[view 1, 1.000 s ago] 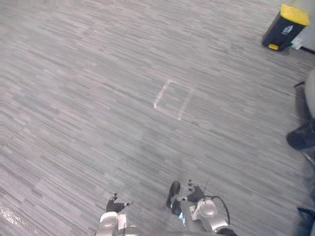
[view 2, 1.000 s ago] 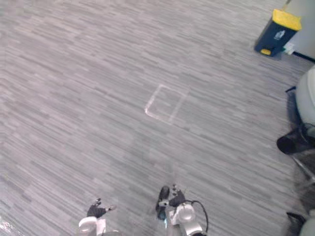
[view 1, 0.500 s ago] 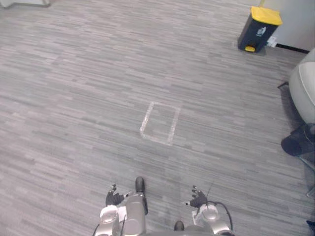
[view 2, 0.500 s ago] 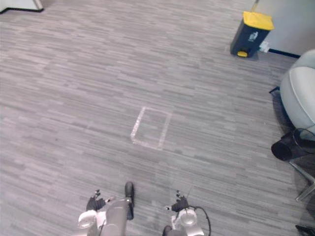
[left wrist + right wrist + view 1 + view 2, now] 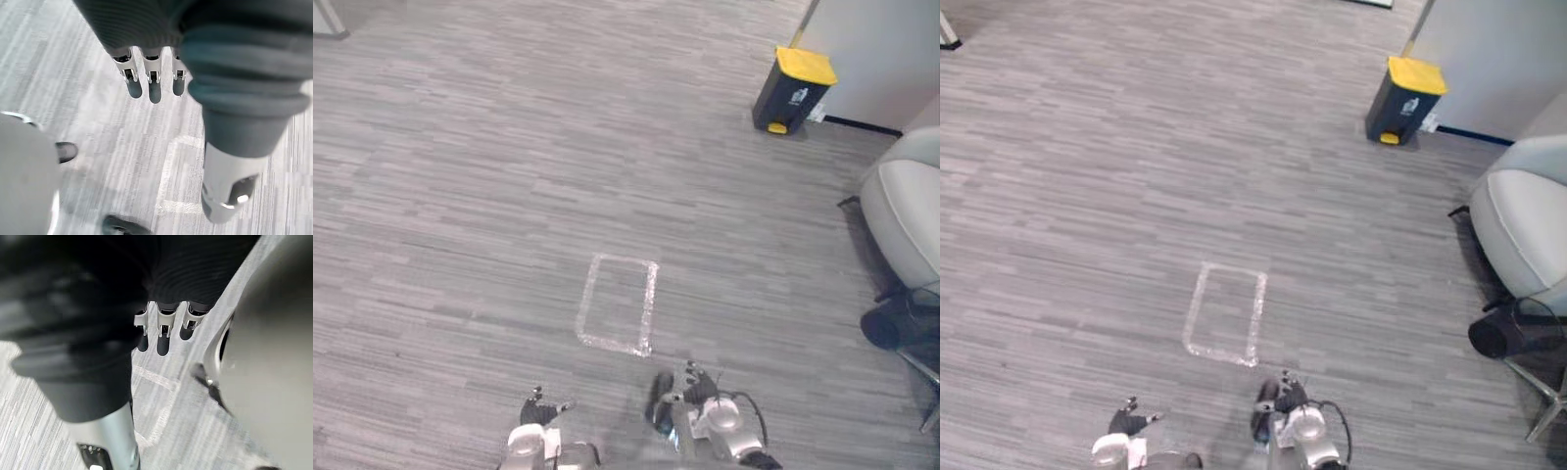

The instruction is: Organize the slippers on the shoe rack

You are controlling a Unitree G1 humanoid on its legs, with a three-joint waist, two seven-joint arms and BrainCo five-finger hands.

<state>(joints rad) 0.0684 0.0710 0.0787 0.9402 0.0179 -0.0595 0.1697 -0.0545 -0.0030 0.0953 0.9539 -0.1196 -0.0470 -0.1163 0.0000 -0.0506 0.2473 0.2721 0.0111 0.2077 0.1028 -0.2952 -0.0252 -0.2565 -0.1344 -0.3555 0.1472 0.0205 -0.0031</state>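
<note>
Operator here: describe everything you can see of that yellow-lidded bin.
The bin is a pedal type with a dark, plastic-looking body. Its yellow lid is shut, and it has a yellow pedal at its foot and a pale label in front. It stands upright on the grey floor, far ahead to the right, close by the light wall.

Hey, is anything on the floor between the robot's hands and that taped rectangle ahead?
Nothing visible. The left hand and right hand hang open over the floor, and the taped rectangle lies just ahead of them. The bin and the chair stand well off to the right.
</note>
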